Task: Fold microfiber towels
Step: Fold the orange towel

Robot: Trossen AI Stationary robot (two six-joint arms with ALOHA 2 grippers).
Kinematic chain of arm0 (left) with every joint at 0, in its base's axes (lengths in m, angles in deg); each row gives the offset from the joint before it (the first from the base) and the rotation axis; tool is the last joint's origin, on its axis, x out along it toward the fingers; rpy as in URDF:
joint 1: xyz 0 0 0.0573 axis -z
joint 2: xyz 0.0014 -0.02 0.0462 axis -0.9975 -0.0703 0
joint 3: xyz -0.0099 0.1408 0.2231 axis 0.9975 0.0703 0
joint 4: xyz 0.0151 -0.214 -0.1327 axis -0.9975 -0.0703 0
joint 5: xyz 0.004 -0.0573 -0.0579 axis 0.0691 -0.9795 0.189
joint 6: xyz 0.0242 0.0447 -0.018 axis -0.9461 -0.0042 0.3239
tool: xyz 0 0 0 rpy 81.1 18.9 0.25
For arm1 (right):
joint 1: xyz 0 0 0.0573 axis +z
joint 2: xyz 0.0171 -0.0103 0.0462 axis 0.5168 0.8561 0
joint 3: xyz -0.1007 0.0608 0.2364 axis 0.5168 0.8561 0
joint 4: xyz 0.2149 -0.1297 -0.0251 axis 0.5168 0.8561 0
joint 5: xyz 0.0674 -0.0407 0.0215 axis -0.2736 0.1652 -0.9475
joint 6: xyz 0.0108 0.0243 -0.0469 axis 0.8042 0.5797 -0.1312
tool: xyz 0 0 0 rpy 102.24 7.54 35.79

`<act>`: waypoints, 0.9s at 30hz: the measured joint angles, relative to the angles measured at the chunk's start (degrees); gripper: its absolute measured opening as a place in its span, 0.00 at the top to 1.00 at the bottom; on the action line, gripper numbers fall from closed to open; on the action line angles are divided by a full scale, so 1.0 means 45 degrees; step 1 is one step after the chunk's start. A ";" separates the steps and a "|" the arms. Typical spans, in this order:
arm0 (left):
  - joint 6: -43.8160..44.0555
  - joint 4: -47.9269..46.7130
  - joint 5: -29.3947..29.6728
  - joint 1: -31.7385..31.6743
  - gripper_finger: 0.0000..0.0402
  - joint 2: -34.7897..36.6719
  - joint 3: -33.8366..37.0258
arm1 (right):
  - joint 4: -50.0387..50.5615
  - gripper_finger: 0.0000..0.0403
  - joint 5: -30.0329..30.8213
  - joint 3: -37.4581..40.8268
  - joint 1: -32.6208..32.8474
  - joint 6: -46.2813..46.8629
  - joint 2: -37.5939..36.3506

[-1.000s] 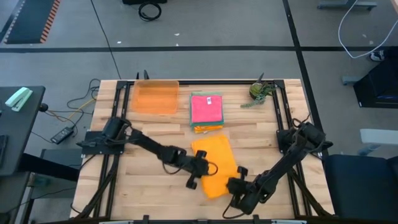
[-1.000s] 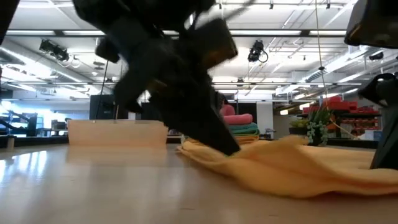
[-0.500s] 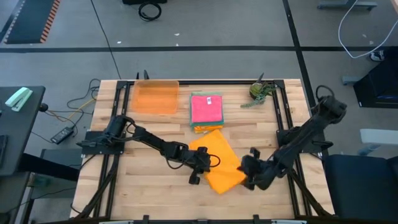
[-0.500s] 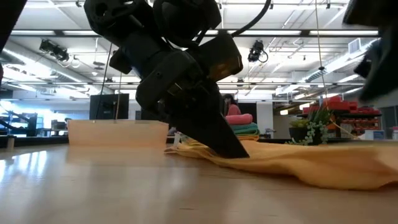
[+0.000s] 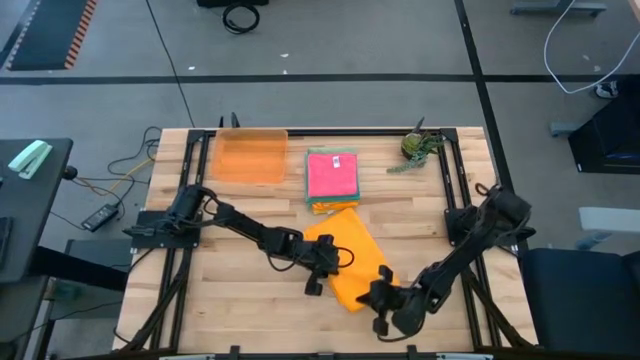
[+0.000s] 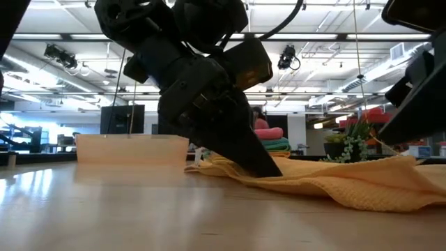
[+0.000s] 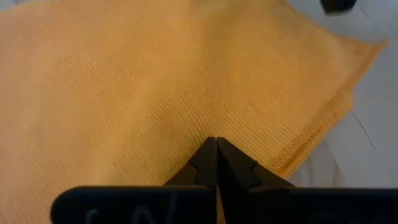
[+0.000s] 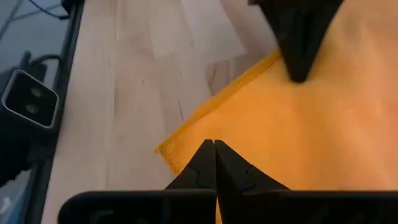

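Note:
An orange-yellow microfiber towel (image 5: 350, 250) lies rumpled on the wooden table, near the middle. My left gripper (image 5: 328, 265) is shut at the towel's left part, slanting down onto it (image 6: 268, 171). My right gripper (image 5: 385, 297) is shut just above the towel's near right edge, close to its near corner (image 8: 165, 149). There the cloth humps up off the table (image 6: 408, 167). A stack of folded towels (image 5: 332, 178), pink on top, rests on the table just beyond. My left gripper's shut fingertips (image 7: 216, 142) meet the towel's top surface (image 7: 211, 118) a little inside its edge, slanting down from the table's left. Creases run into the tips. The cloth around them lies on the table. How much cloth is between the tips, I cannot tell. My right gripper has its shut tips just above the towel's near right edge (image 8: 249, 155), beside the near corner, slanting down from the table's near right. The cloth there is raised off the table while the rest lies on it. One layer or several, I cannot tell.
A translucent orange tray (image 5: 250, 157) stands at the far left of the table. A small potted plant (image 5: 418, 148) stands at the far right corner. Bare wood lies to the left of the towel and along the near edge.
My right gripper swung toward the table's right edge, drawing the towel's near end out sideways, then came back toward the near edge. The towel kept about the same long shape, its right part now humped. My left gripper shifted slightly toward the far edge.

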State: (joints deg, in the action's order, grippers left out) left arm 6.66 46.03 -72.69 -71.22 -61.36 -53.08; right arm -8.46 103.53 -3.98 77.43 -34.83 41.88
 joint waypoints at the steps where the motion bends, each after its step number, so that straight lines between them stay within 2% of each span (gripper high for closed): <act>1: -0.0076 -0.0009 0.0039 0.0006 0.97 0.0050 0.0000 | 0.0082 1.00 -0.0039 -0.0148 0.0000 -0.0040 0.0171; 3: -0.0506 -0.0092 0.0361 0.0141 0.96 0.0318 0.0015 | 0.0112 1.00 -0.0068 -0.0259 0.0000 -0.0028 0.0339; 8: -0.2496 -0.0039 0.2268 0.0811 0.99 0.1840 -0.0003 | 0.0971 1.00 -0.0020 -0.0249 -0.0015 0.0495 0.0312; 13: -0.3428 -0.0583 0.2536 0.1571 0.93 0.2708 -0.0021 | 0.1029 1.00 -0.0004 -0.0254 -0.0072 0.0557 0.0321; 16: -0.4613 -0.1081 0.2101 0.2225 0.88 0.2322 -0.0015 | 0.1118 1.00 0.0034 -0.0254 -0.0199 0.0517 0.0316; 19: -0.5750 -0.0460 0.2238 0.2859 0.83 0.1371 0.0024 | 0.1151 1.00 0.0038 -0.0254 -0.0379 0.0475 0.0316; 23: -0.6400 0.2281 0.3363 0.3309 0.75 0.0122 -0.0019 | 0.1370 1.00 0.0042 -0.0249 -0.0571 0.0484 0.0316; 27: -0.7717 0.1919 0.4934 0.3452 0.67 -0.0255 0.0010 | 0.1355 1.00 -0.0015 -0.0249 -0.0597 0.0517 0.0316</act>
State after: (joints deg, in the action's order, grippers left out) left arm -28.06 54.66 -50.48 -55.69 -62.51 -53.03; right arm -2.36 103.46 -5.10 74.74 -32.50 43.30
